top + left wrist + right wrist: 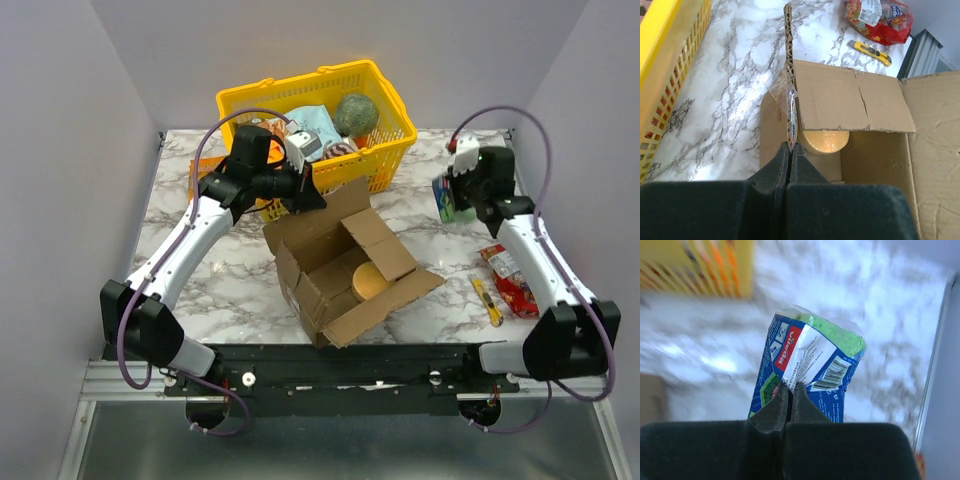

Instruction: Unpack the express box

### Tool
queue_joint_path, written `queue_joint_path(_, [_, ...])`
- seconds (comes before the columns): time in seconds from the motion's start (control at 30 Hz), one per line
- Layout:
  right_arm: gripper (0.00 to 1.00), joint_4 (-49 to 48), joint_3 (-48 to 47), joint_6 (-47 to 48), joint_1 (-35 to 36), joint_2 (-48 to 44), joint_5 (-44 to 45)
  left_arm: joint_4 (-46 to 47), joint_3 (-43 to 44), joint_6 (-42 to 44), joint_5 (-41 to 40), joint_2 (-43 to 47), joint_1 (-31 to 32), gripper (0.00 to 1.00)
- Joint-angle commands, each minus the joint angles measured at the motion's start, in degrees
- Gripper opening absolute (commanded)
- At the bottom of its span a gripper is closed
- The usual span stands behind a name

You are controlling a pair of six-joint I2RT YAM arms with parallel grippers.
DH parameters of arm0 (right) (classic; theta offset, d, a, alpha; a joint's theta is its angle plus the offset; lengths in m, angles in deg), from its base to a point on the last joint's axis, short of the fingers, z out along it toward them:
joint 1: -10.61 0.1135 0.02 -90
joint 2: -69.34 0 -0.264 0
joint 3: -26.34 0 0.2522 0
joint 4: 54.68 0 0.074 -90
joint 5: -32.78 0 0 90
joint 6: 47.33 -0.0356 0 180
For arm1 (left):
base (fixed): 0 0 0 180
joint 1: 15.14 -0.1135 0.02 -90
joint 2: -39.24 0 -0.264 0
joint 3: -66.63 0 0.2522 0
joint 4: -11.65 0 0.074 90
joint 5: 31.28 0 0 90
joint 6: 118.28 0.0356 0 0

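Note:
The express box point(335, 262), brown cardboard, stands open at the table's middle with its four flaps spread. A round yellow thing point(372, 283) lies inside it and also shows in the left wrist view point(826, 141). My left gripper point(308, 196) is at the box's far left flap point(850, 95). It is shut point(791, 146) on that flap itself, which stands edge-on between the fingers with a bit of clear tape on it. My right gripper point(462, 196) is at the far right, shut point(790, 386) on a blue and green sponge pack point(807, 357) held above the table. The pack also shows in the top view point(445, 200).
A yellow plastic basket point(380, 150) with a green ball point(355, 114) and several packets stands at the back, just behind the box. A red snack bag point(510, 280) and a yellow utility knife point(487, 300) lie at the right by my right arm.

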Motion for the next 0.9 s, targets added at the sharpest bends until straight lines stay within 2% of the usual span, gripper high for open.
queue_joint_path(0.0, [0.02,-2.6,11.94,4.86,-1.62,3.02,8.52,-1.99,2.5,1.05,-1.39,2.68,1.06,0.0])
queue_joint_path(0.03, [0.14,-3.23,15.19,5.56,-1.62,3.19,7.22,-2.08,2.77,1.05,-1.48,2.86,1.15,0.0])
queue_joint_path(0.07, [0.6,-2.36,16.18,6.09,-1.71,3.71,5.38,-2.08,2.94,1.05,-1.57,2.95,1.23,0.0])
queue_joint_path(0.1, [0.7,-1.4,16.54,5.75,-1.71,4.42,4.31,-2.08,3.21,0.88,-1.83,3.12,1.32,0.0])
queue_joint_path(0.17, [0.78,1.67,14.79,4.61,-1.63,3.81,1.32,-1.81,3.3,0.79,-2.53,3.3,1.41,0.0])
queue_joint_path(0.23, [0.8,3.43,11.03,2.76,-1.62,1.97,-0.78,-1.81,3.21,0.79,-2.62,3.39,1.41,0.0])
queue_joint_path(0.27, [0.82,6.32,5.61,1.36,-1.62,1.44,-2.45,-1.73,3.12,0.79,-2.71,3.39,1.41,0.0])
queue_joint_path(0.33, [0.82,9.15,-0.57,0.56,-1.19,0.13,-10.49,-1.73,2.95,0.79,-2.62,3.48,1.41,0.0])
queue_joint_path(0.37, [0.78,11.25,-5.56,0.38,-0.58,-0.23,-12.9,-1.64,2.86,0.79,-2.62,3.3,1.41,0.0])
queue_joint_path(0.47, [0.65,15.29,-11.13,4.4,6.61,-1.37,-18.72,-1.03,2.86,0.0,-2.36,2.77,1.41,0.0])
queue_joint_path(0.5, [0.63,15.92,-12.62,5.82,12.03,-1.73,-19.25,-0.76,3.03,-0.27,-2.1,2.51,1.41,0.0])
queue_joint_path(0.57, [0.56,17.06,-13.16,8.54,17.07,-2.17,-21.44,-0.24,3.21,-0.97,-2.01,1.81,1.41,0.0])
queue_joint_path(0.63, [0.54,17.59,-12.55,9.52,23.58,-1.82,-22.24,-0.23,3.47,-1.32,-2.01,0.93,1.41,0.0])
queue_joint_path(0.73, [0.52,23.11,-11.33,16.88,30.52,0.46,-24.87,-0.15,3.56,-1.76,-2.1,0.14,1.41,0.0])
queue_joint_path(0.8, [0.49,28.83,-10.97,24.79,35.61,2.56,-23.48,0.03,3.47,-2.9,-2.18,-0.3,1.5,0.0])
queue_joint_path(0.87, [0.47,32.86,-11.67,30.67,37.39,3.89,-22.77,0.21,3.38,-3.34,-2.18,-0.65,1.5,0.0])
